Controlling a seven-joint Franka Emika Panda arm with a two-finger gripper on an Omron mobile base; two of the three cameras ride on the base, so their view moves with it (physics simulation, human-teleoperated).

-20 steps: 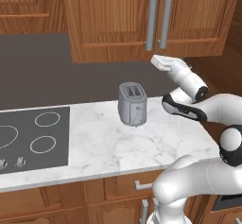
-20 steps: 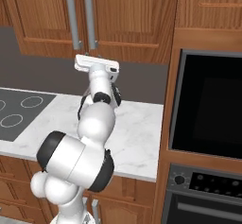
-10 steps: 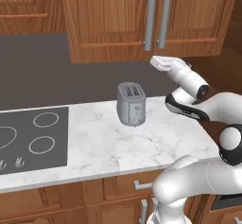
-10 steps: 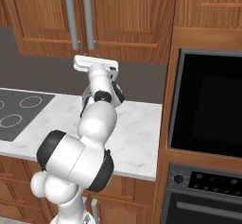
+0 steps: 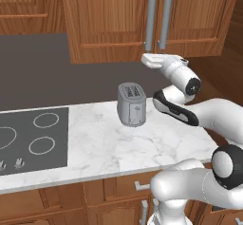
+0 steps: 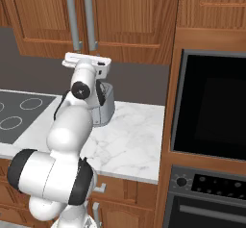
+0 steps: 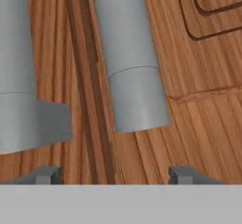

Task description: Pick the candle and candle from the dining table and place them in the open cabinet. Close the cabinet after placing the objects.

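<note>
Count: two long grey bar handles [image 5: 158,19] side by side on the tall wooden wall cabinet [image 5: 114,15], one per door, both doors shut with the seam between them. One grey toaster [image 5: 131,104] with two slots on the marble counter [image 5: 104,143]. One black hob [image 5: 29,138] with three rings in view to the left of the toaster. One black built-in oven [image 6: 209,107] at the right in the right base view.

Pose: arm raised from the base, elbow bent above the counter right of the toaster, wrist reaching up and forward. Gripper [image 7: 113,175] level with the lower ends of the bar handles, pointed at the cabinet front, very near it. Fingertips [image 7: 182,175] set wide apart, nothing between them; jaws released. In hand view, door seam sits between the fingertips, one handle end to each side of it.
</note>
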